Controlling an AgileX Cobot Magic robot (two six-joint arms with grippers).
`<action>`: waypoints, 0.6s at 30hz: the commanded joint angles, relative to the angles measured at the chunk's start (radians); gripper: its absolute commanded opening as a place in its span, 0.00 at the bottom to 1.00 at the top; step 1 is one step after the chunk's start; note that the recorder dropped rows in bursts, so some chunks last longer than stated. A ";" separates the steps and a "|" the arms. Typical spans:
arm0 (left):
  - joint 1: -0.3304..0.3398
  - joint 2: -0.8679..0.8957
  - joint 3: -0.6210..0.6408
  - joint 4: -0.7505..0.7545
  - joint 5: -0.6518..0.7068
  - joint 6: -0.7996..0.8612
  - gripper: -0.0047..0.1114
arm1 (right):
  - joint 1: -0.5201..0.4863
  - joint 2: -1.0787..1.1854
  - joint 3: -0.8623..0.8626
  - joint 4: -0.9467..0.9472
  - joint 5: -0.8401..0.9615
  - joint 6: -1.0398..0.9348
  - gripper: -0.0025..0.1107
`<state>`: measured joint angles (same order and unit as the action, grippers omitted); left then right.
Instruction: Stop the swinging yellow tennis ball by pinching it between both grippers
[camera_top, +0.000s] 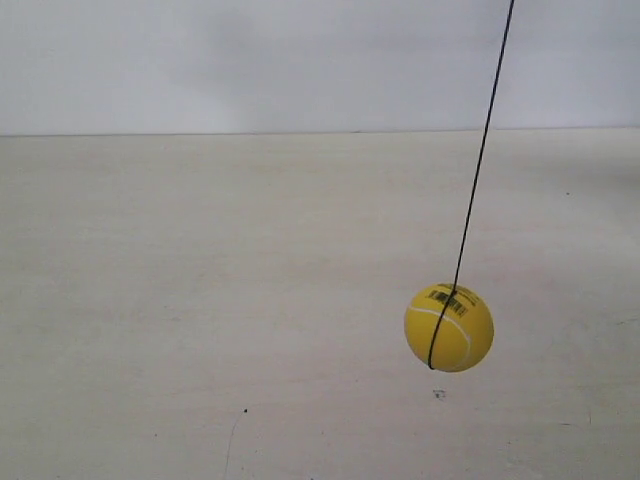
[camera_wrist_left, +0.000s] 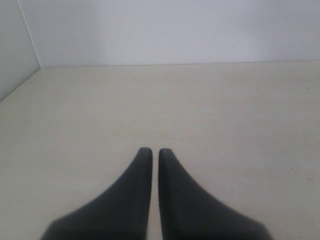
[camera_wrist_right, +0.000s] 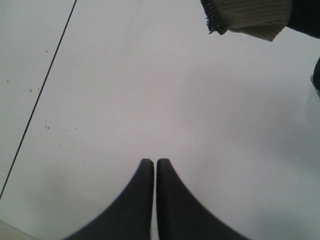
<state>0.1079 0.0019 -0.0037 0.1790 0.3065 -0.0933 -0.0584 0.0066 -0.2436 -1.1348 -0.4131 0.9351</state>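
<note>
One yellow tennis ball (camera_top: 449, 327) is seen in the exterior view at four o'clock, hung on a black string (camera_top: 478, 160) over the table (camera_top: 200, 300); no arm is shown. In the left wrist view, the left end effector (camera_wrist_left: 151, 151) is seen all but closed and empty. In the right wrist view, the right end effector (camera_wrist_right: 150, 161) is likewise closed, with nothing held. The ball is best met at mid-height from opposite sides.

The yellow tennis ball (camera_top: 449, 328) hangs in the air on a thin black string (camera_top: 480, 150) that slants up toward the exterior view's right. A white seam curves across it, with small black print and a barcode near its top. The left gripper (camera_wrist_left: 151, 151) and the right gripper (camera_wrist_right: 152, 161) each show two black tapered jaws with only a thin slit between them.
</note>
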 joint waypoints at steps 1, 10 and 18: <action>0.002 -0.002 0.004 -0.002 0.001 0.005 0.08 | -0.005 -0.007 0.003 0.004 -0.005 0.004 0.02; 0.002 -0.002 0.004 -0.002 0.001 0.005 0.08 | -0.001 -0.007 0.003 0.990 -0.010 0.004 0.02; 0.002 -0.002 0.004 -0.002 0.001 0.005 0.08 | -0.001 -0.007 0.130 1.263 -0.181 0.004 0.02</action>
<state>0.1079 0.0019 -0.0037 0.1790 0.3065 -0.0933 -0.0584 0.0066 -0.1717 0.0862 -0.5144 0.9422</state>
